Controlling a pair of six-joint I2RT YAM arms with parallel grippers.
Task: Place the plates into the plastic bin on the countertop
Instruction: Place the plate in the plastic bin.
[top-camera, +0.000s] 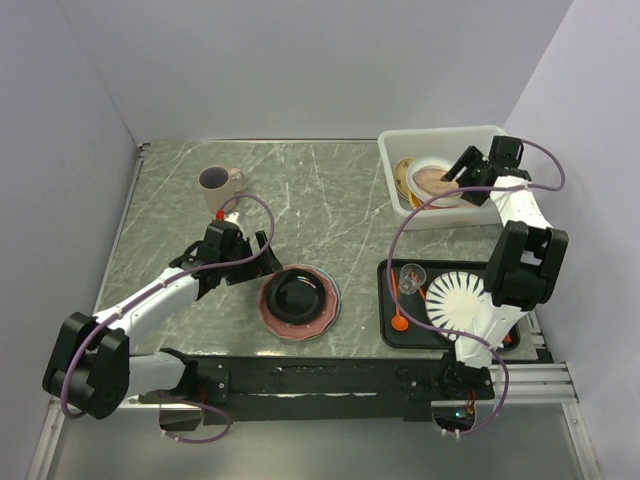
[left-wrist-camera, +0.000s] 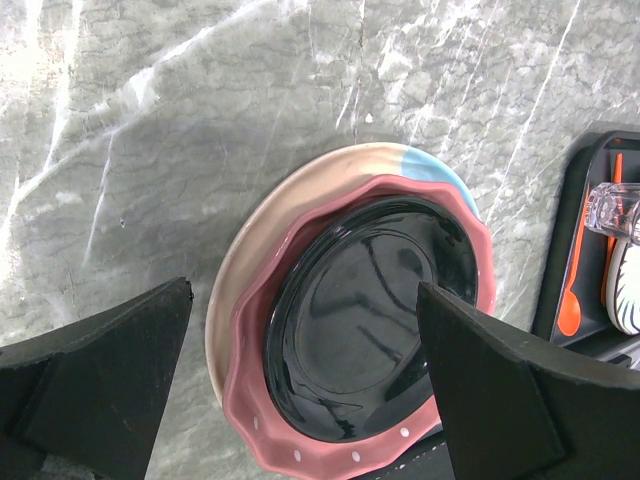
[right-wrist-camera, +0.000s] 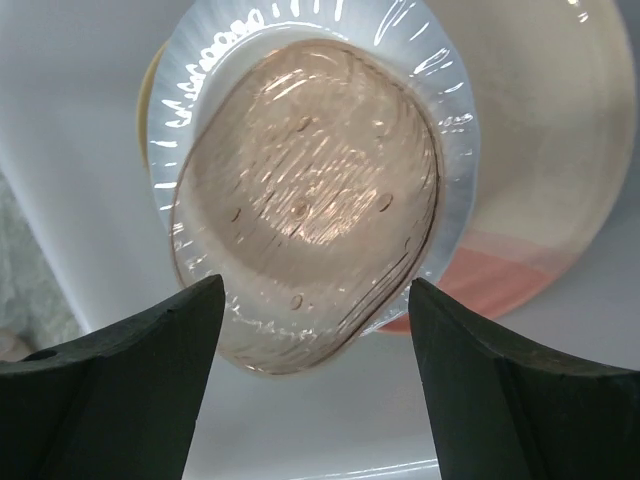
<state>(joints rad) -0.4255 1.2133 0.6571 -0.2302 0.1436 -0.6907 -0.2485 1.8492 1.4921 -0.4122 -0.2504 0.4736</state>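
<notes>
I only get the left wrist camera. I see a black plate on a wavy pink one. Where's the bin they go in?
Observer: The plastic bin sits at the far right corner of the countertop, beyond the black tray.
Operator: Is anything inside it already?
Observer: Yes. A ribbed glassy plate lies on top of a cream-and-pink plate, right under the open right gripper.
</notes>
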